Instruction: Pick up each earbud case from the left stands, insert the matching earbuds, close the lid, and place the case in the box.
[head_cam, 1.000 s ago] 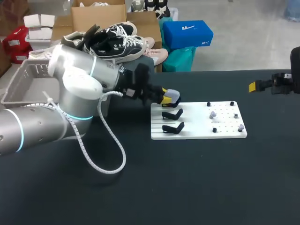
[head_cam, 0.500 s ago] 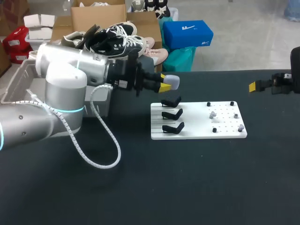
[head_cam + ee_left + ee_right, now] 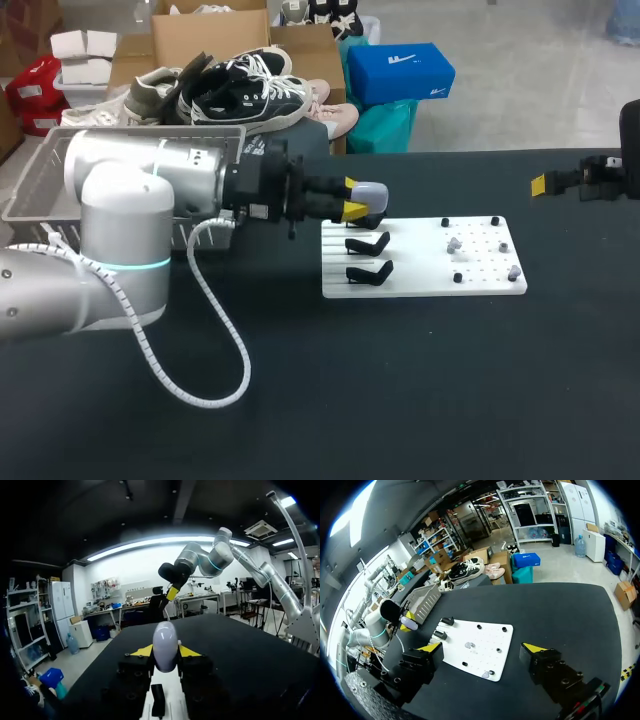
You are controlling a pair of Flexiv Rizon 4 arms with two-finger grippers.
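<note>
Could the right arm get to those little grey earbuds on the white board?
Probably yes. The right arm has open jaws, only table lies between it and the earbuds, and the left arm hangs by the stands, across the board.

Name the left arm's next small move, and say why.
Probably carry the earbud case toward the white board's earbud side and hold it there. The left gripper is shut on the closed-looking case above the black stands, the earbuds lie on the board, and the right gripper stands open, far off at the table's right.
</note>
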